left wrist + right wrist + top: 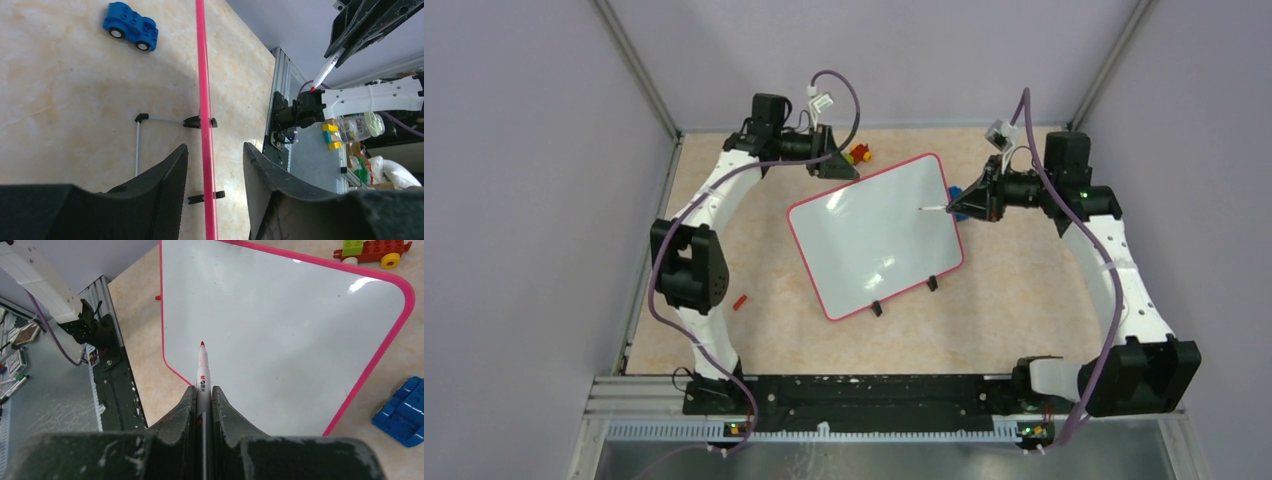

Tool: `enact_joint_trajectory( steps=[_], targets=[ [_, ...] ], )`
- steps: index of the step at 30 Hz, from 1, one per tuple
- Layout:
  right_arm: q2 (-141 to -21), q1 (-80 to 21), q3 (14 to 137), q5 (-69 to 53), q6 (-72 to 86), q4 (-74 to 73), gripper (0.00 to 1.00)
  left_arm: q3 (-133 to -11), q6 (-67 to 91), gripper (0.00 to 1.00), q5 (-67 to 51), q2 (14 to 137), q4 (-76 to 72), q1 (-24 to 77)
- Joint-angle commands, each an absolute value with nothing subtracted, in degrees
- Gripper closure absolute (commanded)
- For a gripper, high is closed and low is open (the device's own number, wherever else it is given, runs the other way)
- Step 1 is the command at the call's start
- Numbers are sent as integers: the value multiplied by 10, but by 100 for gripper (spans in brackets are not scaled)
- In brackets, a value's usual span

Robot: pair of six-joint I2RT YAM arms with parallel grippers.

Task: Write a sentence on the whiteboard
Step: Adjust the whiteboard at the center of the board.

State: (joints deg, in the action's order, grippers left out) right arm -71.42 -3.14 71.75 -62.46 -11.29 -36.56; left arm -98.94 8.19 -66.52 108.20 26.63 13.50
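Right fingers (182, 412) clamping marker (202, 367) | left fingers (167, 172) parted astride whiteboard (874, 235) rim, not touching

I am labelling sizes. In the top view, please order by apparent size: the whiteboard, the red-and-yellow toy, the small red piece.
1. whiteboard, by far the largest
2. red-and-yellow toy, partly hidden
3. small red piece
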Motion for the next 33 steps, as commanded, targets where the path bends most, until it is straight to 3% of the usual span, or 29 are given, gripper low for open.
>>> enact_joint_trajectory(
  steps=[1, 9, 20, 25, 26, 30, 33],
  targets=[
    [-697, -58, 740, -591, -136, -358, 100, -983, 93, 53, -692, 1084, 222, 163],
    [-682, -128, 735, -480, -109, -321, 100, -981, 89, 73, -685, 1098, 222, 197],
    [-699, -240, 745, -394, -118, -316, 100, -979, 93, 82, -699, 1116, 220, 214],
    [-707, -259, 754, -390, -118, -317, 100, -978, 99, 82, -701, 1125, 213, 226],
    [-706, -262, 754, -388, -119, -317, 100, -978, 101, 80, -700, 1125, 210, 227],
    [-705, -276, 753, -365, -118, -315, 100, -981, 123, 45, -688, 1115, 184, 218],
    [-706, -294, 756, -347, -120, -317, 100, -999, 127, 26, -669, 1094, 180, 195]
  ],
)
